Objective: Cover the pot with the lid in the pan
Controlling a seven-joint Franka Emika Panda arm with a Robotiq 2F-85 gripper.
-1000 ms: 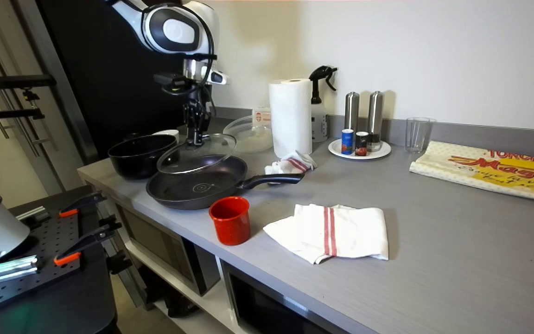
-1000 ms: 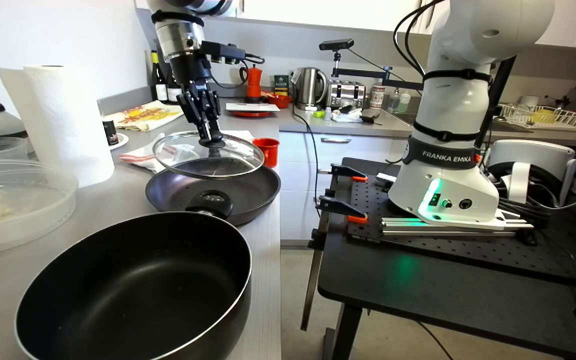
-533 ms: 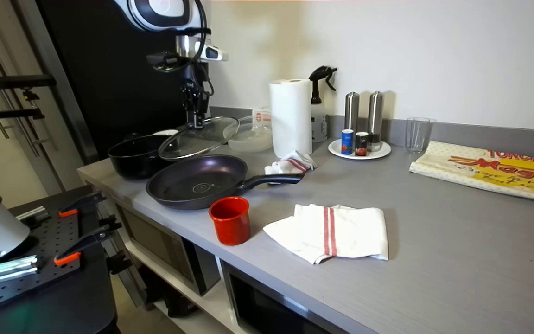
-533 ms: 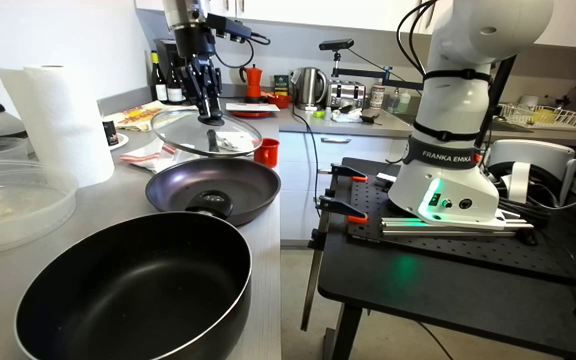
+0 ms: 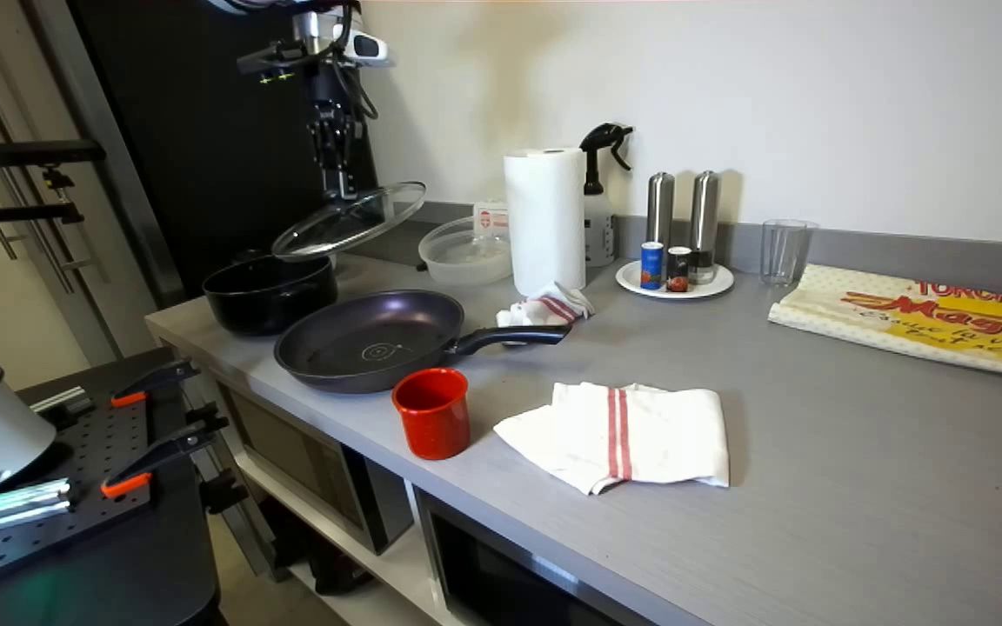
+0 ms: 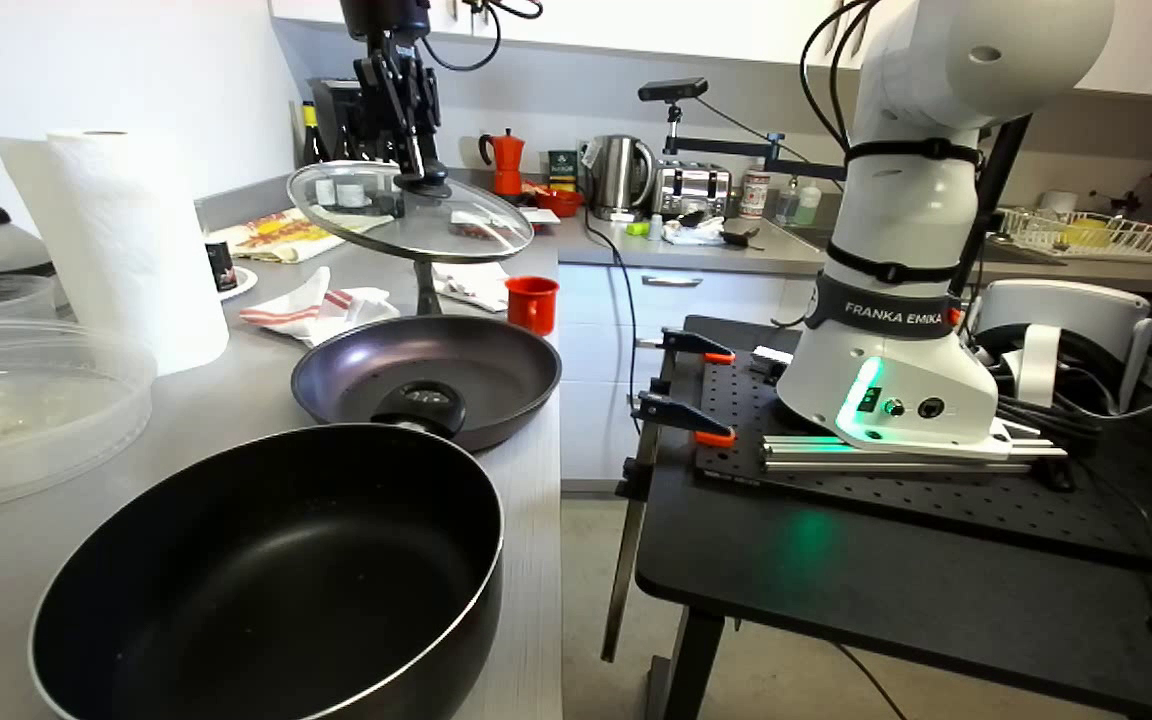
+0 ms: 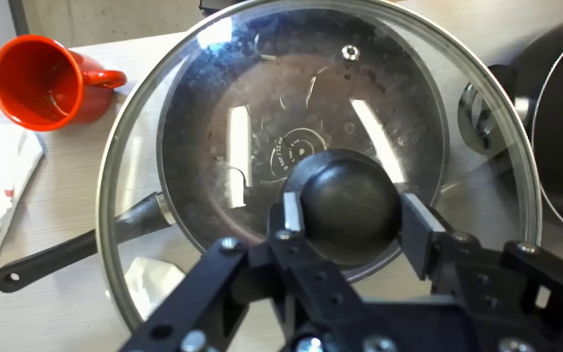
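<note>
Hanging lid [image 6: 406, 228]: round clear glass in a thin metal rim, black knob [image 7: 352, 203] at the centre, small metal vent [image 7: 350, 53] set in the glass. From where I stand it tilts — the side toward the front edge of the counter [image 5: 814, 487] dips, the side toward the back edge rides up.
Lid's place: in the air above the pan [image 5: 370, 341], well apart from it, near the front edge.
Pot [image 6: 266, 570]: black, deep, upright by the end corner of the counter, its dark inside in plain sight.
Pan: wide, shallow, just beside the pot along the front edge, handle [image 5: 514, 336] slanting off toward the back edge.
Gripper [image 7: 357, 212]: pinching the knob; the pads [image 7: 292, 211] press it from either side, parted only as far as its bulk between them, and the lid hangs from that hold.
Since a second ago: lid higher, more steeply tilted, and shifted a little toward the pot's corner — back then it hung low over the pan.
Unmoved: pot, pan and the red mug [image 5: 433, 417], which stands near the front edge on the pan's far side from the pot.
</note>
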